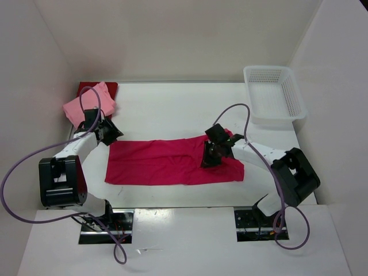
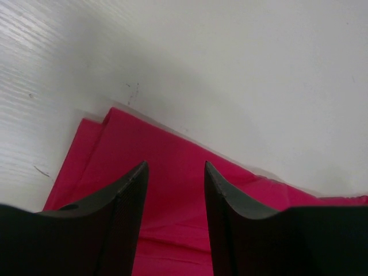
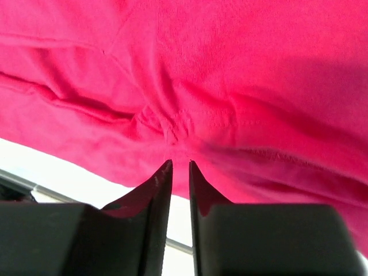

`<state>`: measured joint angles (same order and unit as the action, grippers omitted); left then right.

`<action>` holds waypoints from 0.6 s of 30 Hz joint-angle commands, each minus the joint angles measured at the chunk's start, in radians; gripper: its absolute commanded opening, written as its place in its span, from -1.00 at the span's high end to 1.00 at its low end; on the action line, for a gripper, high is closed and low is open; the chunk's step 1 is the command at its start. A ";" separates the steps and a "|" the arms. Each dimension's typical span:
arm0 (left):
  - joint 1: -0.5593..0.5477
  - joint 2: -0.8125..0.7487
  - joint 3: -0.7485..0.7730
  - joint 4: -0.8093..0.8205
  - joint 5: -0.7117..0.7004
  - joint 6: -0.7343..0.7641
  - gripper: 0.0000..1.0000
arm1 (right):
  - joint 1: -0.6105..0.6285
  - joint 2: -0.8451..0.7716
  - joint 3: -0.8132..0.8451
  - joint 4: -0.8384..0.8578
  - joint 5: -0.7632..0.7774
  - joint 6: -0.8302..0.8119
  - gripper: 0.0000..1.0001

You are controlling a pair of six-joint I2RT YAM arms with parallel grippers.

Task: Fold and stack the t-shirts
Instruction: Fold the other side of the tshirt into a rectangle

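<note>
L pincer (image 2: 175, 167) wide, empty, over magenta t-shirt (image 1: 161, 164) corner, mid-left of frame; R pincer (image 3: 180, 163) narrow, empty, at hem.

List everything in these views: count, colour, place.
magenta t-shirt: one, bright magenta-crimson, laid as a long strip across the table's middle
pink t-shirt: one, light pink, folded, far left, lying on the dark red one
dark red t-shirt: one, dark red, far left, mostly covered
basket: one, white mesh, far right
table: one, white
left tool: one, black, open over the strip's left end
right tool: one, black, narrowly open at the strip's right end
</note>
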<state>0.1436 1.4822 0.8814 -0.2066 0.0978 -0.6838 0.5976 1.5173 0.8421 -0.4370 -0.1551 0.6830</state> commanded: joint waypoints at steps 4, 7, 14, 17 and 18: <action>0.047 0.010 0.025 -0.001 -0.049 0.041 -0.02 | -0.033 -0.098 0.120 -0.101 -0.009 -0.060 0.44; 0.066 0.074 0.057 -0.013 -0.061 0.041 0.03 | -0.146 -0.111 0.144 -0.092 -0.075 -0.100 0.56; 0.077 0.174 0.076 -0.013 -0.040 0.059 -0.09 | -0.370 -0.092 0.210 0.001 0.003 -0.154 0.16; 0.077 0.217 0.085 -0.013 -0.017 0.059 -0.02 | -0.397 0.015 0.279 0.033 0.026 -0.187 -0.09; 0.077 0.228 0.094 -0.013 -0.004 0.059 0.18 | -0.397 0.065 0.291 0.044 0.055 -0.188 -0.09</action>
<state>0.2157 1.6810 0.9367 -0.2272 0.0589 -0.6514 0.2001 1.4933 1.0565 -0.4767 -0.1635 0.5476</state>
